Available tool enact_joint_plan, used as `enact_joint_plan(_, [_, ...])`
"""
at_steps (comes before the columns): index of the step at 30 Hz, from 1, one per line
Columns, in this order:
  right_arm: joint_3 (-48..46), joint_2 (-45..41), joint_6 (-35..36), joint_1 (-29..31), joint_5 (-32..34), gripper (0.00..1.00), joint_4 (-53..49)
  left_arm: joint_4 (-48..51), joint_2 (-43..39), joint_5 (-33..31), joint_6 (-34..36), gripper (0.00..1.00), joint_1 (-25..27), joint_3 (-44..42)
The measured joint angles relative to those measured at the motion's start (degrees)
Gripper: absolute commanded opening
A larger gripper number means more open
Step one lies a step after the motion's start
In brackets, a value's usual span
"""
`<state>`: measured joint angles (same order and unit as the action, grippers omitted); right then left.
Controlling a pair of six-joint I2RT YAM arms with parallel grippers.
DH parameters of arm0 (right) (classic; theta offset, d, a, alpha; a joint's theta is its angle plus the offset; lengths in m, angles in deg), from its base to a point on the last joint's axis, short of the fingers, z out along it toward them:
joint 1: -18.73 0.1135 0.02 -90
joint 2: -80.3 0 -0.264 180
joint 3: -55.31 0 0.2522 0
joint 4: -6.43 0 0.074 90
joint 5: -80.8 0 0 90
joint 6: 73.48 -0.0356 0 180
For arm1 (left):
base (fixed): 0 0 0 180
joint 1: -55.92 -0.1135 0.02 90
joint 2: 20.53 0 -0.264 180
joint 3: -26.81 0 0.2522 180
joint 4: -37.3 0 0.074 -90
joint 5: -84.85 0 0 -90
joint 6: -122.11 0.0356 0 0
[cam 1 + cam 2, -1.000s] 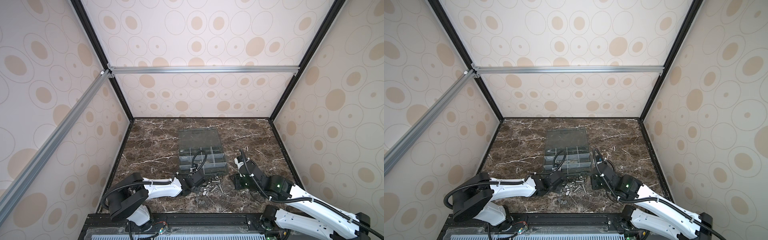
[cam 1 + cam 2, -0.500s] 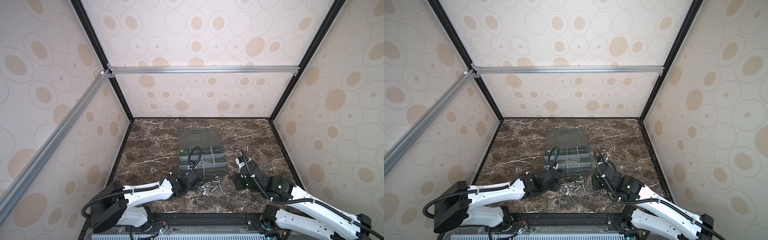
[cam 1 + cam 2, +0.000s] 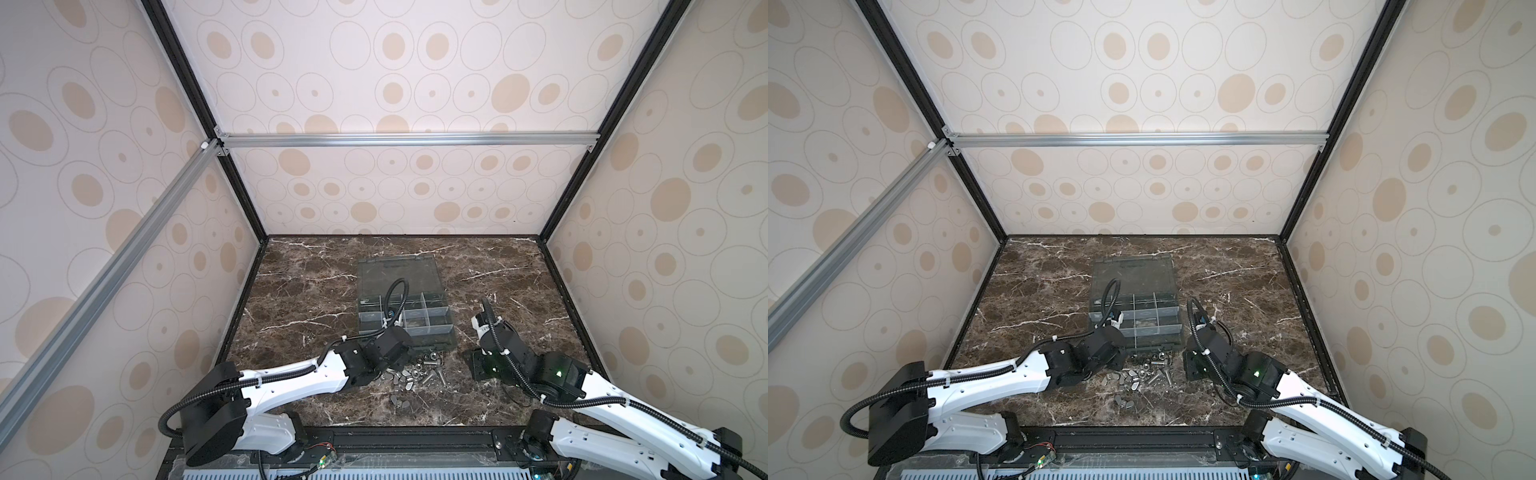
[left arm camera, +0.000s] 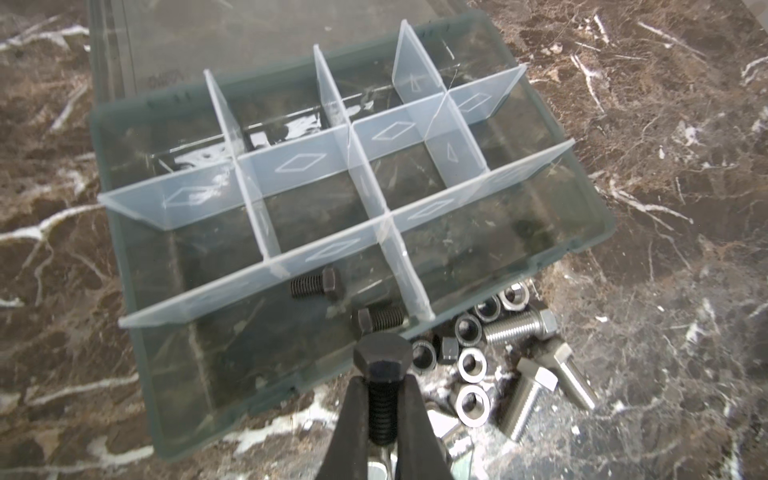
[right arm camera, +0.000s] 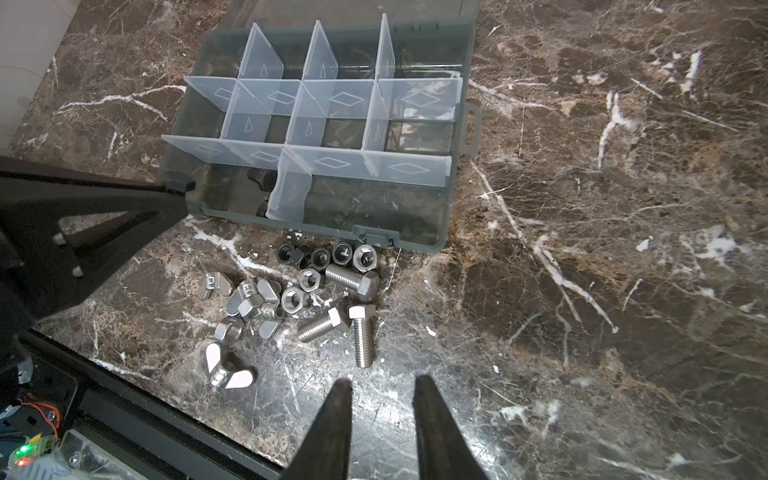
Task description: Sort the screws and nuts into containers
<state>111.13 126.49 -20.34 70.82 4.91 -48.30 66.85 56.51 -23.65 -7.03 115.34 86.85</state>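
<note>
White arm links (image 3: 291,380), black joints (image 3: 216,415), ribbed cables (image 3: 590,402), black pointed right claw (image 5: 383,380).

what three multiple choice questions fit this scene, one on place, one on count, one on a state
1. Where do the loose nuts and silver screws lie?
A. on the table, by the latch side of the organizer box
B. on the box's lid
C. in the far compartments

2. How many black screws lie inside the box?
A. none
B. two
C. five

3. What state is the left gripper in?
A. open and empty
B. shut on a black bolt
C. shut on a silver nut

Answers:
1 A: the right wrist view shows the pile on the marble, just outside the latch wall.
2 B: the left wrist view shows two in the near compartment.
3 B: the jaws clamp its threaded shaft, with the head sticking out.
</note>
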Motion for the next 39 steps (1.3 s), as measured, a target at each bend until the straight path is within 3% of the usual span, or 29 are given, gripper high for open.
enact_joint_plan(8, [-0.83,-0.24,-0.04,0.0,1.16,0.3,-0.09,-1.62,6.14,1.4,3.08,0.11,-4.46,2.14])
enact_joint_plan(13, [-1.22,-1.14,-0.02,0.0,1.62,0.31,-0.17,-2.25,7.56,1.88,4.2,0.42,-5.62,3.28])
enact_joint_plan(19, [-1.22,-1.27,0.0,0.0,2.29,0.31,-0.17,-3.39,7.21,2.36,3.39,0.53,-5.68,3.17])
enact_joint_plan(39, [-1.51,-1.05,0.0,0.0,2.23,0.32,0.11,-6.56,-4.92,2.34,-2.89,0.56,-5.68,-7.91])
